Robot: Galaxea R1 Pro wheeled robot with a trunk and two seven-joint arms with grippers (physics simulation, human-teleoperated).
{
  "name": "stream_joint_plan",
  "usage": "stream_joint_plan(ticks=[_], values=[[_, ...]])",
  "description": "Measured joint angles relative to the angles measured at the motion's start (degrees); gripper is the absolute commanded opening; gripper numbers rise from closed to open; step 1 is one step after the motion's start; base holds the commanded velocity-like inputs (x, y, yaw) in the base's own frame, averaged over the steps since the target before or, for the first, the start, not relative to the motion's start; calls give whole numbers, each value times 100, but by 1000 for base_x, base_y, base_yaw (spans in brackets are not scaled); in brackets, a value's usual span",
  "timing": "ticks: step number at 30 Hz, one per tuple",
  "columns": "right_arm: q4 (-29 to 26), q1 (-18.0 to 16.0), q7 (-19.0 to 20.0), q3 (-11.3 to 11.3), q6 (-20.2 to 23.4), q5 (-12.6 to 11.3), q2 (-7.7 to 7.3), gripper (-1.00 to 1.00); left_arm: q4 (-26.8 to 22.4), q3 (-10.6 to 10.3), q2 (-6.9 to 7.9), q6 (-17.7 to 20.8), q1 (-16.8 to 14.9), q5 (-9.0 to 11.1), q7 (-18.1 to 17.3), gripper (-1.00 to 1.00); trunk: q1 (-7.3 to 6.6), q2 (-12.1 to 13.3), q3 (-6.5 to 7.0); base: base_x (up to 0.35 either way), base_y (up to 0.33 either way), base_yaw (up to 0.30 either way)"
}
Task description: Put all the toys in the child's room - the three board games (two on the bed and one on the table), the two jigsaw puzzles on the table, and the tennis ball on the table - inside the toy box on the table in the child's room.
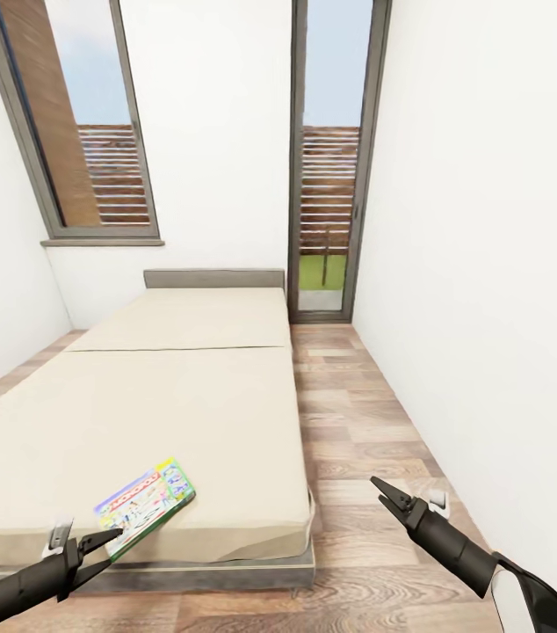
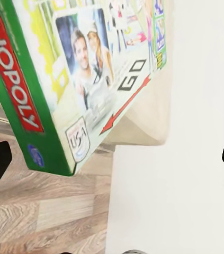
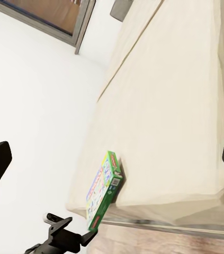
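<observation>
Across the middle and lower left of the head view stretches the long beige mattress bed (image 1: 182,396) with its low grey headboard (image 1: 214,279) up at centre frame, and wood-plank flooring (image 1: 366,422) runs down the right side toward a tall glass door (image 1: 331,158) at upper centre. Lower left on the mattress, right by the near edge, lies one flat pale board game box with green edges and red MONOPOLY lettering (image 1: 145,506) — the lone game I can spot on the bed. Down in the bottom left corner, the left gripper (image 1: 85,541) reaches in with its black fingers spread, one tip right at the box's near corner; nothing is held. The left wrist view puts the box (image 2: 85,79) large at upper left, hanging a little past the mattress edge, with the finger tips wide apart at either side of the frame. Over at lower right of the head view, the right gripper (image 1: 388,497) hovers above the floor, jaws parted, empty. The right wrist view catches the box (image 3: 105,188) at lower centre with the left gripper (image 3: 64,233) just beneath it.

By my read, the pick hasn't happened yet: this game needs grasping, then carrying to the toy box, and how the other toys stand can't be judged from here.
</observation>
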Motion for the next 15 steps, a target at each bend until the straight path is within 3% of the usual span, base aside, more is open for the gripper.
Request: stream_joint_plan(ticks=[15], values=[[1, 0, 8, -1, 0, -1, -1, 100, -1, 8, 8, 16, 0, 29, -11, 100, 0, 0, 0, 0, -21, 0]])
